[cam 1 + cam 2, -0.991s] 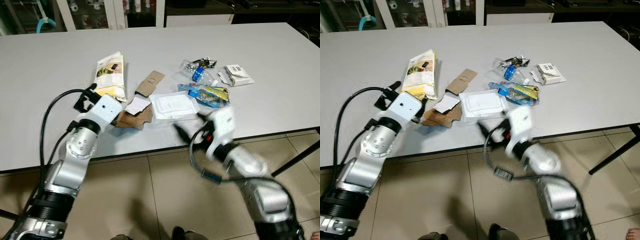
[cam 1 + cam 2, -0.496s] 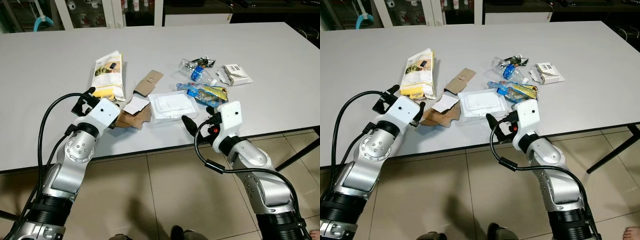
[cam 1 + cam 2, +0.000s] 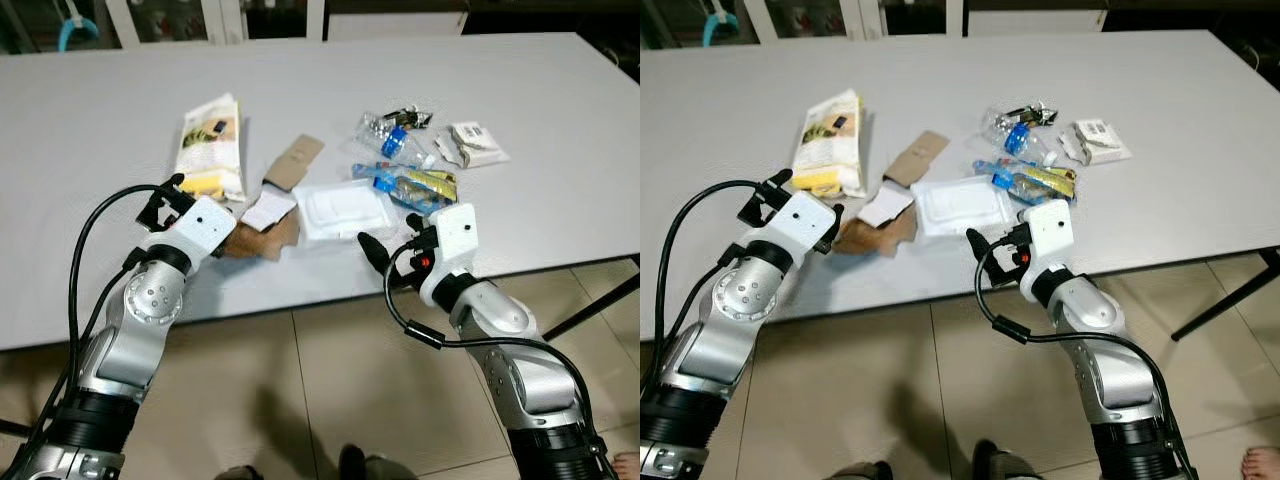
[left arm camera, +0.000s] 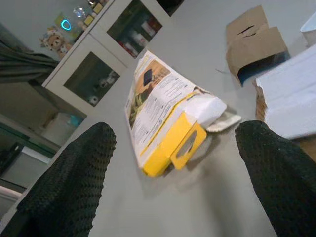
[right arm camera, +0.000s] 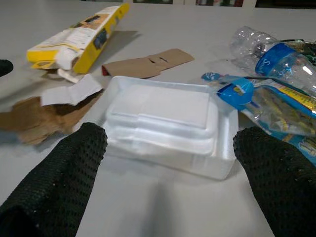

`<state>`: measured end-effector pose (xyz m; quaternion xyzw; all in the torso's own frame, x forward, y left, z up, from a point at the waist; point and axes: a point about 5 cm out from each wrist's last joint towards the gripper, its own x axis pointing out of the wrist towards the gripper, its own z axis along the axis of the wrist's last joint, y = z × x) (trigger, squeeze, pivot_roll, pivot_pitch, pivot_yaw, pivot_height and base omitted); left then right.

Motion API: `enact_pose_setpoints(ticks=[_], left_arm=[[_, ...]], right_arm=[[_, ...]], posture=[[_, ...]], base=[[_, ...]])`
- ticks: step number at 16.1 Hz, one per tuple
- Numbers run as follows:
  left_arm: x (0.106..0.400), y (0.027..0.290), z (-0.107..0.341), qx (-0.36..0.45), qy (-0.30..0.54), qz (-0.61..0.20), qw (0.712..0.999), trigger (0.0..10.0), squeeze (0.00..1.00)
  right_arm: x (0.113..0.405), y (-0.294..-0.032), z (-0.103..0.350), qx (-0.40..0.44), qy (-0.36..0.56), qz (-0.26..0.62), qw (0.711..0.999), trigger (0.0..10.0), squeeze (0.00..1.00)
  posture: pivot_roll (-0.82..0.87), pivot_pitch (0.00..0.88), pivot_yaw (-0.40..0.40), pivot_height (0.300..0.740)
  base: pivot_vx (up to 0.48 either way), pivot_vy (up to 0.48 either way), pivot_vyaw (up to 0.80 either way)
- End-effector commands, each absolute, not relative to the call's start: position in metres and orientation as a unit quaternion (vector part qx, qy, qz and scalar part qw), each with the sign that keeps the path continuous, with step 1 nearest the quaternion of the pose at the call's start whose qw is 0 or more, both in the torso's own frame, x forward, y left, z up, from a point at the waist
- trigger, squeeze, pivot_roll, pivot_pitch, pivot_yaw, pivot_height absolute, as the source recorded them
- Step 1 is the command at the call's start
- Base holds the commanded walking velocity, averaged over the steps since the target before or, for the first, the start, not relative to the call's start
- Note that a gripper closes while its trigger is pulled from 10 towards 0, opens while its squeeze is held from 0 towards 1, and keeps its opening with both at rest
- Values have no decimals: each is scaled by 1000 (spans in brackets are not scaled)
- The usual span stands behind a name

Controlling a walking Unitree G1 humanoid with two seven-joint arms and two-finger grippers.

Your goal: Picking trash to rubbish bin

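Facing trash on grey desk (image 3: 90,120), both tools spread wide, holding nothing.
Right tool (image 5: 168,163) near white foam box (image 3: 345,211), frame centre; left tool (image 4: 177,163) before yellow carton (image 3: 211,148), centre left.

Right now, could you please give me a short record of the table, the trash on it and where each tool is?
surface: grey table
trash: yellow carton, torn cardboard, white foam tray, plastic bottle, blue wrapper, crumpled paper
left tool: open, facing the yellow carton
right tool: open, at the table edge facing the white foam tray
held: nothing
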<state>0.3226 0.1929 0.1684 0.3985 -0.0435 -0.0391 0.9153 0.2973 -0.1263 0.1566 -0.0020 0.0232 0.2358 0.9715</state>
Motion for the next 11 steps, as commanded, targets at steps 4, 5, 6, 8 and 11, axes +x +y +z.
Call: enact_pose_setpoints(ticks=[4,5,6,8,11], left_arm=[[326,191,177,404,-55,-35,912,10000,0],[326,191,179,405,-58,-34,912,10000,0],[326,190,183,405,-63,-32,911,10000,0],[327,188,191,406,-76,-29,910,10000,0],[328,182,208,402,-107,-28,909,10000,0]], right_arm=[[299,-128,157,0,22,230,973,10000,0],[299,-128,157,1,21,231,973,10000,0],[298,-128,157,2,21,231,973,10000,0],[299,-128,157,3,22,231,973,10000,0],[298,-126,157,6,21,235,972,10000,0]], posture=[[-33,184,-46,740],[-33,185,-47,740],[-33,185,-48,740],[-34,187,-49,740],[-33,188,-50,740]], base=[[480,0,0],[480,0,0],[480,0,0],[480,0,0],[480,0,0]])
